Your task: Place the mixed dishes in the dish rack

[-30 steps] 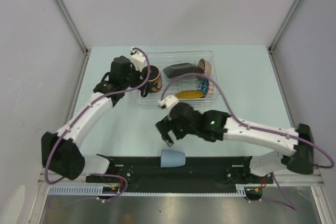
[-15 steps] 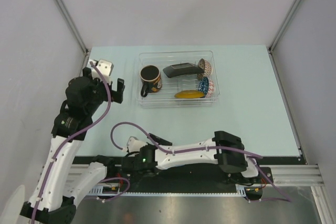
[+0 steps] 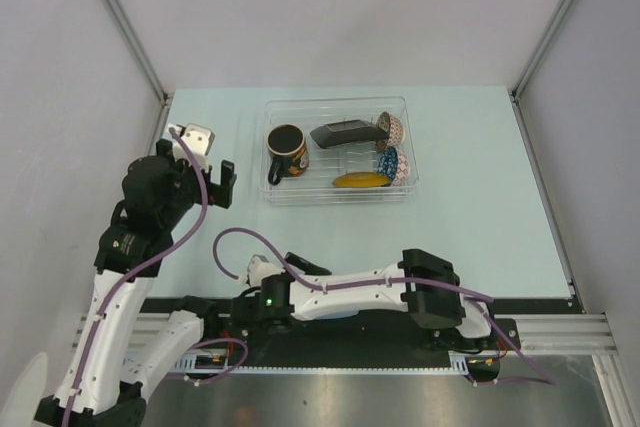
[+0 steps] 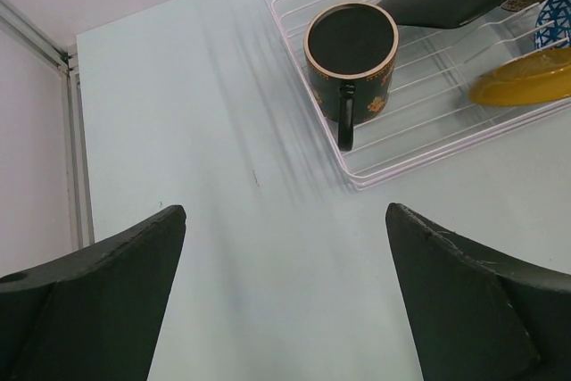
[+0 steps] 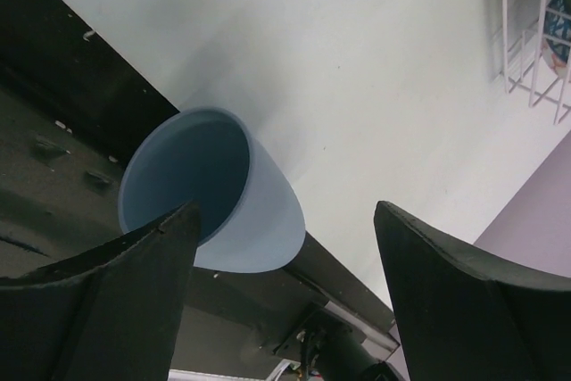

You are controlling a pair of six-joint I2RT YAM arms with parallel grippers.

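Observation:
The clear dish rack (image 3: pixel 335 101) at the table's back holds the dark mug (image 3: pixel 287 150), the black square plate (image 3: pixel 345 133), the cream-pink bowl (image 3: pixel 392 128), the blue bowl (image 3: pixel 392 163) and the yellow saucer (image 3: pixel 361 180). My left gripper (image 3: pixel 225 185) is open and empty, raised left of the rack; its view (image 4: pixel 285 310) shows the mug (image 4: pixel 351 51) upright in the rack's corner (image 4: pixel 419 144). The small light-blue cup (image 5: pixel 210 189) lies on its side at the near table edge. My right gripper (image 5: pixel 287 211) is open around it, one finger (image 5: pixel 134 283) in front of its mouth. The top view hides the cup under my right arm (image 3: pixel 340 297).
The black base rail (image 3: pixel 330 332) runs along the near edge right behind the cup, and it shows in the right wrist view (image 5: pixel 53 122). Grey walls with metal posts close the left, right and back. The rack's corner (image 5: pixel 526 51) shows far off in the right wrist view.
My left gripper has risen from beside the mug in the rack and drawn back to the left. My right arm has swung down to the near edge over the cup.

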